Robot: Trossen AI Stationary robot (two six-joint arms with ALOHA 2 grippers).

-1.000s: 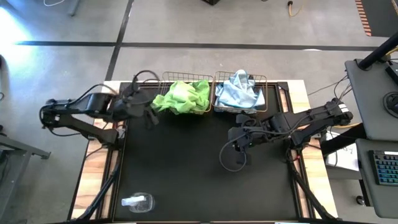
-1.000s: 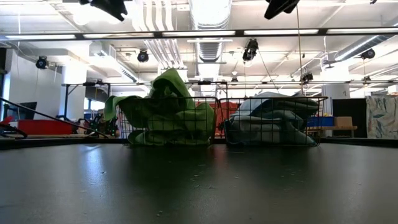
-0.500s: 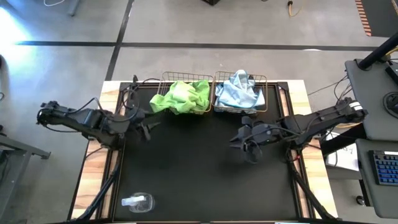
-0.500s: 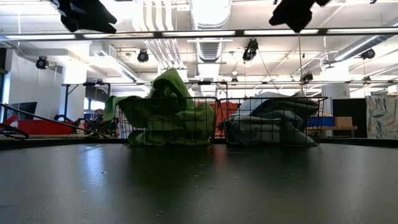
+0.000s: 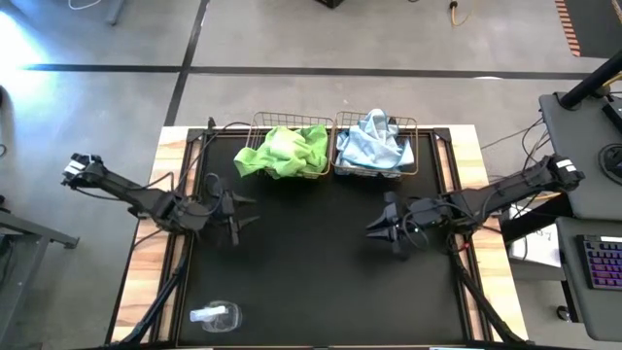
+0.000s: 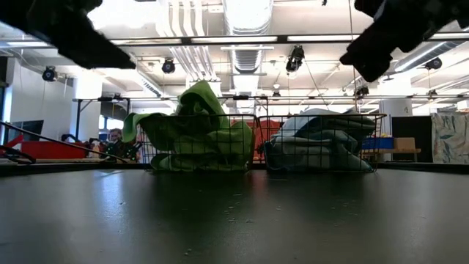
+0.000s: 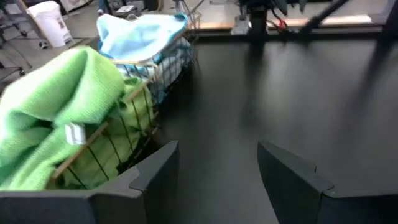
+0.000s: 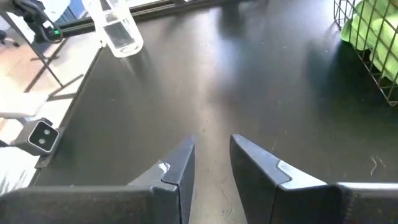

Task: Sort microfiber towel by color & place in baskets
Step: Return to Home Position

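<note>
Sorting looks done: the lime-green towels [image 5: 284, 150] are heaped in the left wire basket [image 5: 255, 124], spilling over its rim, and the pale-blue towels [image 5: 372, 144] fill the right wire basket [image 5: 416, 146] just beside it at the far edge of the black table [image 5: 311, 267]. My left gripper [image 5: 238, 209] hangs over the table's left side, fingers half open and empty. My right gripper [image 5: 377, 227] hangs over the right side, fingers a little apart, holding nothing. No towel lies loose on the table, so I judge the step in hand to be the return to rest; it calls for both arms folding clear of the baskets. A clear bottle [image 5: 216, 314] lies near the front edge. A white tag [image 7: 74, 132] on one green towel carries no writing I can read.
</note>
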